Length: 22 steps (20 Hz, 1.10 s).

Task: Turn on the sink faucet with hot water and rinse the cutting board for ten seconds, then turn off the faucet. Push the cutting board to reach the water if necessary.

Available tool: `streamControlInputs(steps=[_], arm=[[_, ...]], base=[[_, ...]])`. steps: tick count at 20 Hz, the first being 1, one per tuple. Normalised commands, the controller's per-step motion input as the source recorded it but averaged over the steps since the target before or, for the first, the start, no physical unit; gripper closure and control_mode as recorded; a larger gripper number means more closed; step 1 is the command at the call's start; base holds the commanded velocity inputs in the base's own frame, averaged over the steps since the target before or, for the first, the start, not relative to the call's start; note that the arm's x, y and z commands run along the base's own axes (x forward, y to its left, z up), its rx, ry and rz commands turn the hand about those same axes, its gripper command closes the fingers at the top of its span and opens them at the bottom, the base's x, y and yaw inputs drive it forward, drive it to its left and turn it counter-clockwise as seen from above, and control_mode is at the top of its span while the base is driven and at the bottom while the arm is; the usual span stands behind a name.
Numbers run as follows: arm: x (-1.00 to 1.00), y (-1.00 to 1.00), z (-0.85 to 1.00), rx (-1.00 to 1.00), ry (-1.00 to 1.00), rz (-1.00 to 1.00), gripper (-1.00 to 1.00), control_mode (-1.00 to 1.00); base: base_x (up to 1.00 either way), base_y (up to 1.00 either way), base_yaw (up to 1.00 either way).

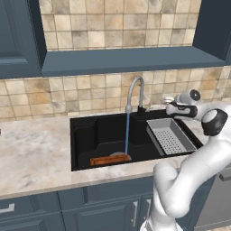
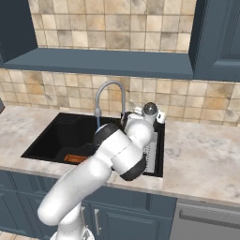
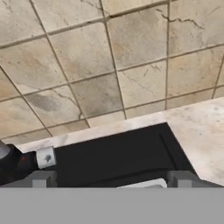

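Now, from the left base view, the water (image 1: 127, 134) is running: a thin blue stream drops from the faucet (image 1: 135, 92) into the sink (image 1: 106, 131) and lands on the right end of the board (image 1: 105, 160), which lies flat on the basin floor near the front wall. A grey drainer tray (image 1: 170, 137) sits in the right part of the basin. My hand (image 1: 176, 108) hovers to the right of the faucet base, above the back of the tray, pointing toward the faucet. So I judge this to be the rinsing step, with the board already reached by the stream and no push needed.

From the right base view, my arm hides much of the basin; the board (image 2: 75, 158) shows as an orange strip at the front, and the spout (image 2: 108, 95) arches over it. My wrist sits close by the faucet base.

Looking along my hand, I see tiled wall (image 3: 87, 65), a strip of worktop (image 3: 201, 131) and the sink's back right corner (image 3: 118, 153). The faucet's dark base with its small lever (image 3: 45, 157) is at the lower left. My fingers (image 3: 111, 180) stand spread apart, pinching nothing.

Once the rinse has run its time, the next move calls for a short sideways reach to that lever to shut the water off.
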Motion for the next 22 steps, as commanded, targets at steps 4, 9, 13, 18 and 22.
streamControlInputs(steps=[4,9,13,18,22], arm=[[-0.57,0.0,0.28,0.0,0.09,0.0,-1.0,-1.0],[-0.39,0.0,0.42,0.0,0.13,0.0,-1.0,-1.0],[-0.12,0.0,0.1,0.0,0.04,0.04,-1.0,-1.0],[-0.14,0.0,0.0,0.0,0.0,0.18,-1.0,-1.0],[-0.14,0.0,-0.07,0.0,-0.02,0.3,-1.0,-1.0]], base=[[0.0,0.0,0.0],[0.0,0.0,0.0],[0.0,0.0,0.0],[0.0,0.0,0.0],[0.0,0.0,0.0]])
